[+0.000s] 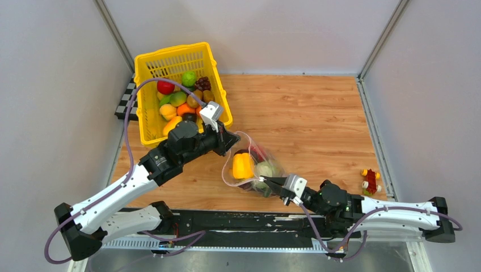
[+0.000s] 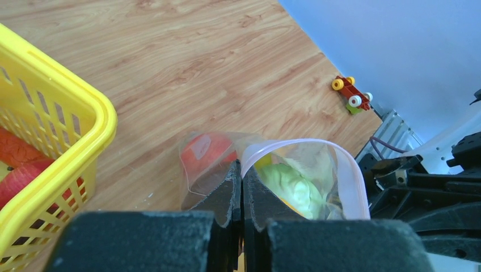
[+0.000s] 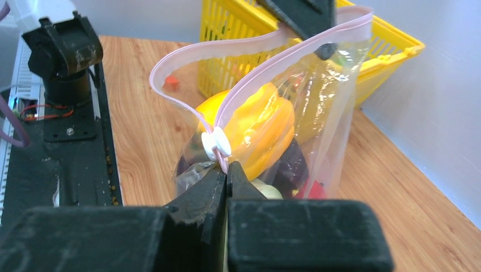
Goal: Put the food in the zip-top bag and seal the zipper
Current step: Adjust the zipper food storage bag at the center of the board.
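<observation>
The wooden tabletop [image 1: 306, 113] carries a yellow lattice basket [image 1: 170, 63] at its far-left corner. The zip-top bag [image 3: 332, 113] sits near the middle of the near edge, and small red blocks [image 1: 371, 181] lie by the right edge.

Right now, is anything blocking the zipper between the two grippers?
Nothing visible does. The zipper hangs open between the left gripper and right gripper; the yellow pepper sits just under it, inside the bag.

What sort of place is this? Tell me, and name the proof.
Probably a robot test cell: a wooden tabletop boxed in by plain grey panels, left arm and right arm bolted at its near edge, and toy food in a yellow basket.
</observation>
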You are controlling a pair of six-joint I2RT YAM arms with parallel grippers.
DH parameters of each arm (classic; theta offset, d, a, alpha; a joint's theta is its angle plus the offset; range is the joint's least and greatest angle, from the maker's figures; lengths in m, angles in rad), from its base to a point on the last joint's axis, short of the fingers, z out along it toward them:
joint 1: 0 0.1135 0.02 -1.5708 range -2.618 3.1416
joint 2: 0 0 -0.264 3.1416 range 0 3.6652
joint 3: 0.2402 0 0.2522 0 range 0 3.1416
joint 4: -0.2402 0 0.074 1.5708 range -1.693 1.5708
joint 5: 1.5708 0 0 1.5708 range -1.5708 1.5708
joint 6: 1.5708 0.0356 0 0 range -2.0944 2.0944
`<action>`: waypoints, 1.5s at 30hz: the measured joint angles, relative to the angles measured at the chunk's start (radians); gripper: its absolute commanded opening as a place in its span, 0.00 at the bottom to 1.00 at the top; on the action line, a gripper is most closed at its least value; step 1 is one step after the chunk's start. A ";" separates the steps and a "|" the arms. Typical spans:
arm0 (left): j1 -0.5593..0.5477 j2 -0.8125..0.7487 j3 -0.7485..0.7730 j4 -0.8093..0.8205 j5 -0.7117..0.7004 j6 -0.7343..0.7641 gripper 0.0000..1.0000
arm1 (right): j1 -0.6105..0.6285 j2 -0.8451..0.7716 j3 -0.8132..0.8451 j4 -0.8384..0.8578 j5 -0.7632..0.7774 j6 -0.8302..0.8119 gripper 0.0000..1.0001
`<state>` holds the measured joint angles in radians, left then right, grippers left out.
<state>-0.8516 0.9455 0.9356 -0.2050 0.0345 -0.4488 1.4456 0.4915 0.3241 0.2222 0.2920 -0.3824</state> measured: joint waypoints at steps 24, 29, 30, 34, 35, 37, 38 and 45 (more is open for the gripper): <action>-0.010 -0.048 0.205 -0.353 0.222 0.165 0.00 | 0.000 -0.172 0.440 -0.541 0.209 0.124 0.00; -0.009 -0.089 0.209 -0.437 0.220 0.187 0.00 | 0.000 -0.056 0.492 -0.575 0.206 0.123 0.00; -0.009 -0.096 0.209 -0.451 0.217 0.190 0.00 | -0.003 -0.034 0.494 -0.584 0.205 0.123 0.00; -0.006 -0.114 0.196 -0.476 0.191 0.190 0.00 | -0.056 0.029 0.494 -0.630 0.172 0.128 0.00; -0.006 -0.114 0.192 -0.481 0.185 0.190 0.00 | -0.085 0.043 0.497 -0.641 0.151 0.130 0.00; -0.005 -0.111 0.186 -0.499 0.160 0.190 0.00 | -0.169 0.079 0.512 -0.654 0.086 0.138 0.00; -0.005 -0.111 0.185 -0.505 0.148 0.190 0.00 | -0.230 0.100 0.523 -0.655 0.041 0.146 0.00; -0.006 -0.117 0.185 -0.536 0.070 0.192 0.00 | -0.742 0.251 0.553 -0.598 -0.449 0.241 0.00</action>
<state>-0.8574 0.8284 1.1202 -0.7410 0.1047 -0.2573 0.7040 0.7422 0.8772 -0.3756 -0.1566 -0.1410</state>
